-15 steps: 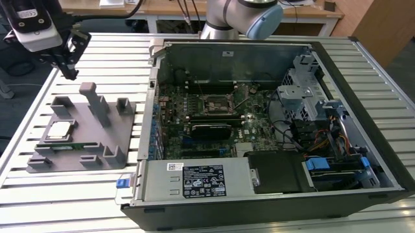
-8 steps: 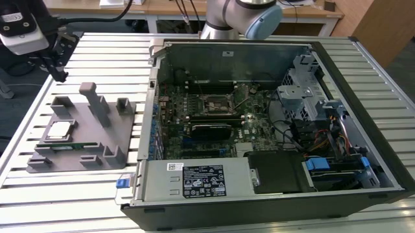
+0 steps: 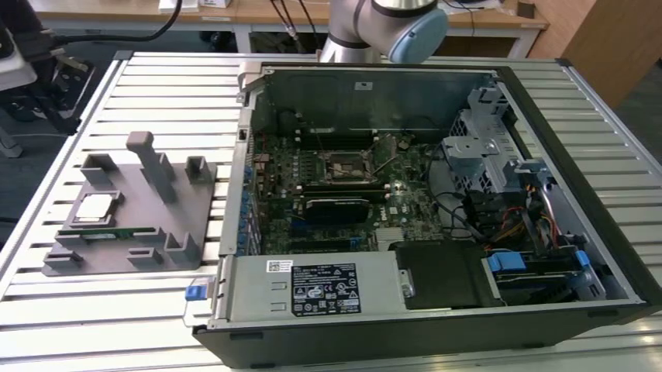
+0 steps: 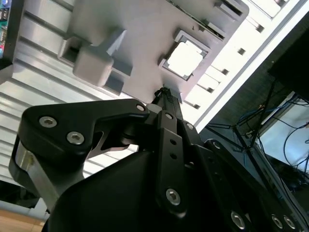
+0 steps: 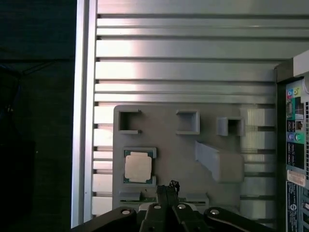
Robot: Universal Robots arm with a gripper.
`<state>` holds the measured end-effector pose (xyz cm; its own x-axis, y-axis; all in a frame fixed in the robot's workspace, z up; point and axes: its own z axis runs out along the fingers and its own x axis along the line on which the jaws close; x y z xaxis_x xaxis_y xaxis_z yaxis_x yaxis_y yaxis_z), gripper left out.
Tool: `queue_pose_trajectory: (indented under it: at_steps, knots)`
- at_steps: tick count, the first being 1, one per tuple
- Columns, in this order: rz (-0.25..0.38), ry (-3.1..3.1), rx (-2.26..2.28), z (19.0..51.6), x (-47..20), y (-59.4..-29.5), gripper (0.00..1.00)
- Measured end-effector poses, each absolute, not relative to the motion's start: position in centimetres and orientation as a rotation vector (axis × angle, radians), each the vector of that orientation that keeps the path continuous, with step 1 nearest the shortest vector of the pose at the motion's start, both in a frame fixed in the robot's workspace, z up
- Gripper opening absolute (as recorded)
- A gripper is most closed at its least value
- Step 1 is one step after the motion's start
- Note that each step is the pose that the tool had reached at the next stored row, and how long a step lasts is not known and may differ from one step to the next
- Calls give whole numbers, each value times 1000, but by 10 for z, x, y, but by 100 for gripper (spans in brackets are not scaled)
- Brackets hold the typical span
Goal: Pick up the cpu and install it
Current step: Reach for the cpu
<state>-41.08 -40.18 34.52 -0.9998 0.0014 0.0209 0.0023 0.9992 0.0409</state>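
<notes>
Gripper [image 5: 168, 186] is hovering over holder [image 5: 183, 154] | fingers [image 5: 163, 195] seemingly pressing together, holding nothing | cpu [image 5: 138, 166] is lying flat in its pocket, offset sideways from them, apart.

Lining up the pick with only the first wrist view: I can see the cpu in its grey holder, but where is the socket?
Observer: In the exterior view, the socket sits mid-motherboard inside the open case, to the exterior view's right of the holder.
Operator: Anything else on the holder beside the cpu?
Observer: Yes, a green memory stick lies in a slot next to the cpu, on the side nearer the exterior camera.
</notes>
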Motion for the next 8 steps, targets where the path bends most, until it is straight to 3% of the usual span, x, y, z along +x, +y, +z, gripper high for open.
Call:
queue_pose_trajectory:
  at_steps: [8]
  knots:
    - [-64, -3120, -2, 343, -421, -402, 11]
